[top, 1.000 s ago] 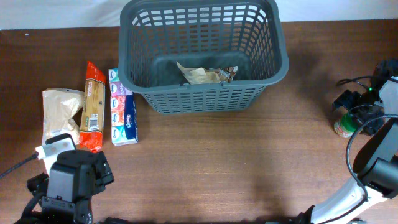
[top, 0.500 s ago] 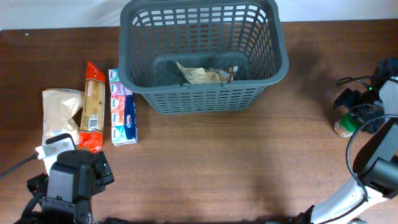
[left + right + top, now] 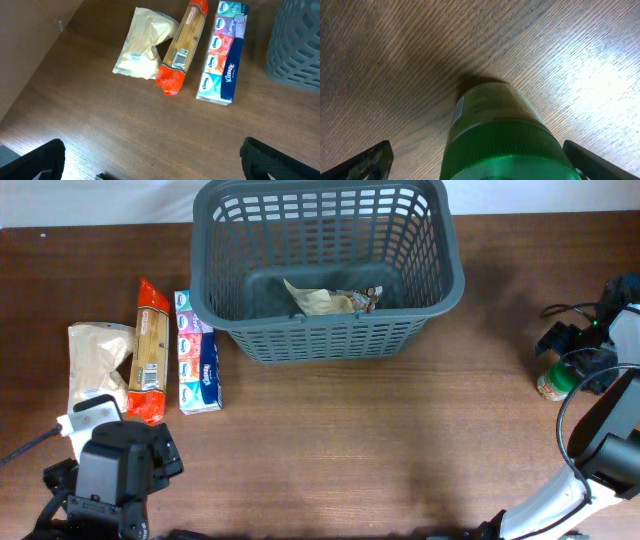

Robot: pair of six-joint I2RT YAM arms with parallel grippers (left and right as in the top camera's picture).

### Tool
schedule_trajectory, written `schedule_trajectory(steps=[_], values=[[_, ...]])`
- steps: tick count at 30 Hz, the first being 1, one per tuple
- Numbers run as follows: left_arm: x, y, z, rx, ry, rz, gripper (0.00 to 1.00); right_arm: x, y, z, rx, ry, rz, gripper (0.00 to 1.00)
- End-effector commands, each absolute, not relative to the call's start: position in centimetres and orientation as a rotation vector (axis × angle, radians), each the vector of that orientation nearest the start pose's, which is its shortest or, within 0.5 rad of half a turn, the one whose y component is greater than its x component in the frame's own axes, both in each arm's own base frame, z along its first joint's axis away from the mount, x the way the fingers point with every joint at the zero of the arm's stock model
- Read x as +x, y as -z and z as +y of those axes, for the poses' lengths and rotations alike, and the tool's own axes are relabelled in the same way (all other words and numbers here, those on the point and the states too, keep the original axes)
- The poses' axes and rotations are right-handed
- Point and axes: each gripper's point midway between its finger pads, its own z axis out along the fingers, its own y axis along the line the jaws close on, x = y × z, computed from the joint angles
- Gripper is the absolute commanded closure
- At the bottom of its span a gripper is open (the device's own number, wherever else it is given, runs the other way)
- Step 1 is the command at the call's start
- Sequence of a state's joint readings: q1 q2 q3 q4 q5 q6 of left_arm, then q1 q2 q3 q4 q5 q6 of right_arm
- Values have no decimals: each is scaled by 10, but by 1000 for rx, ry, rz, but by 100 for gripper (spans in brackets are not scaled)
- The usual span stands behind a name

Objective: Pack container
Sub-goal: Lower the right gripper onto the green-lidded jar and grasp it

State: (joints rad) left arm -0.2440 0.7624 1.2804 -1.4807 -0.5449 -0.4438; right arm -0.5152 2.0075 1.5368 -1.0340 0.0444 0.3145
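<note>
The large dark grey plastic basket stands at the far middle of the brown wooden bench. My right fingers are wide, with the small round green-lidded jar between them. If they close off-centre, I fear the jar tips or rolls away. My left fingers are wide and hold nothing.

No visible change since the earlier views, nothing moved, nothing shifted.
</note>
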Motion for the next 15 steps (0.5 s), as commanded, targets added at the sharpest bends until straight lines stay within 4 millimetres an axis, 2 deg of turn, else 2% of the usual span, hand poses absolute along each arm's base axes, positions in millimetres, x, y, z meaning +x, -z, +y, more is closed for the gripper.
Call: schedule_trajectory(steps=[1,7,15], values=[[155,-289,52,-452,-359,2340,1,334,-39,-201,1233,106,2854,1],[153,-288,52,-450,-363,2346,0,327,-31,-207,1244,189,2884,1],[154,-288,52,-451,-362,2346,0,327,-30,-209,1244,202,2882,1]])
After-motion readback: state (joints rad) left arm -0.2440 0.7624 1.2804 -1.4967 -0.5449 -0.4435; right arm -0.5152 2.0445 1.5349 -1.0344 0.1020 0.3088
